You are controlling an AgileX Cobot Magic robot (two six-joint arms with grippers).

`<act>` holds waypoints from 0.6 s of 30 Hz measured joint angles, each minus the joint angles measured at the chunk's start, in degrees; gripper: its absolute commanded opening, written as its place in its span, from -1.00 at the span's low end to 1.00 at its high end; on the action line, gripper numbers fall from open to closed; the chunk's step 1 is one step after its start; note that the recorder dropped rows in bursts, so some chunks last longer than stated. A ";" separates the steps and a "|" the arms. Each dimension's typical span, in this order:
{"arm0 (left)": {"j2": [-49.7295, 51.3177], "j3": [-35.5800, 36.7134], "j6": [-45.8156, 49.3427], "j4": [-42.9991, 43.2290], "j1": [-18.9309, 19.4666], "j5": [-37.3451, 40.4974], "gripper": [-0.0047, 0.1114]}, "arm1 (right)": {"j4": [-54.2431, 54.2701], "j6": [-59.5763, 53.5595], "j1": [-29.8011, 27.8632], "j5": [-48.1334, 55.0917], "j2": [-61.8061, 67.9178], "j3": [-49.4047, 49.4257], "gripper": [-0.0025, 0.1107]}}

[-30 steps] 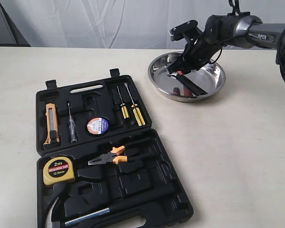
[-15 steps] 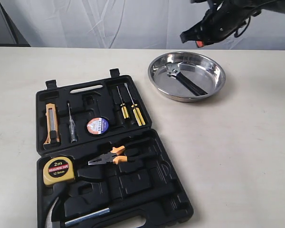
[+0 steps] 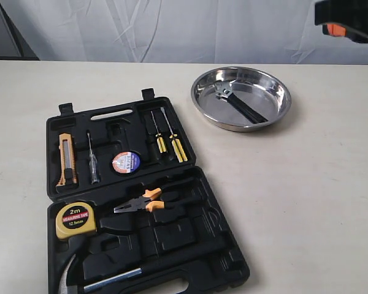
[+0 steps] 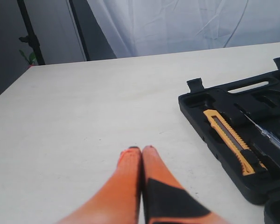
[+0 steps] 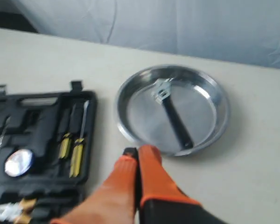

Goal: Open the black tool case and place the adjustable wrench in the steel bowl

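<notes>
The adjustable wrench (image 3: 238,104) (image 5: 171,109), silver head and black handle, lies inside the steel bowl (image 3: 276,110) (image 5: 214,98) at the back right of the table. The black tool case (image 3: 104,128) (image 4: 205,100) (image 5: 46,105) lies open at the front left, lid flat. My right gripper (image 5: 137,151) is shut and empty, raised above the table; only a dark and orange part of it (image 3: 346,21) shows at the exterior view's top right corner. My left gripper (image 4: 141,149) is shut, empty, over bare table left of the case.
In the case sit a yellow utility knife (image 3: 66,160), a tester screwdriver (image 3: 92,160), tape roll (image 3: 126,162), two yellow-handled screwdrivers (image 3: 170,144), orange-handled pliers (image 3: 141,202), a yellow measuring tape (image 3: 75,219) and a hammer (image 3: 104,280). A white curtain hangs behind the table.
My right gripper has lifted out of the bowl and drawn back up to the right, leaving the wrench lying in the bowl. The case and its tools have not moved.
</notes>
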 measured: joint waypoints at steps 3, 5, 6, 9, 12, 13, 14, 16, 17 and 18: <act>0.00 0.00 0.00 0.00 0.00 0.00 -0.91 | 2.09 0.11 0.75 10.63 -7.55 0.96 -0.97; 0.00 0.00 0.00 0.00 0.00 0.00 -0.91 | 4.28 0.87 0.85 16.82 -11.76 1.05 -0.97; 0.00 0.00 0.00 0.00 0.00 0.00 -0.91 | 5.36 1.01 0.85 19.22 -13.21 1.05 -0.97; 0.00 0.00 0.00 0.00 0.00 0.00 -0.91 | 8.21 1.19 0.85 23.58 -17.81 1.05 -0.97; 0.00 0.00 0.00 0.00 0.00 0.00 -0.91 | 8.21 0.96 0.99 24.69 -22.33 1.05 -0.97; 0.00 0.00 0.00 0.00 0.00 0.00 -0.91 | 8.21 0.96 0.99 24.78 -23.78 1.05 -0.97; 0.00 0.00 0.00 0.00 0.00 0.00 -0.91 | 8.64 0.96 0.99 24.78 -25.13 1.05 -0.97; 0.00 0.00 0.00 0.00 0.00 0.00 -0.91 | 8.86 0.64 0.99 24.37 -27.14 1.05 -0.97; 0.00 0.00 0.00 0.00 0.00 0.00 -0.91 | 8.86 -0.10 0.99 23.36 -28.18 1.31 -0.97; 0.00 0.00 0.00 0.00 0.00 0.00 -0.91 | 8.43 -0.88 0.99 21.97 -29.08 1.85 -0.97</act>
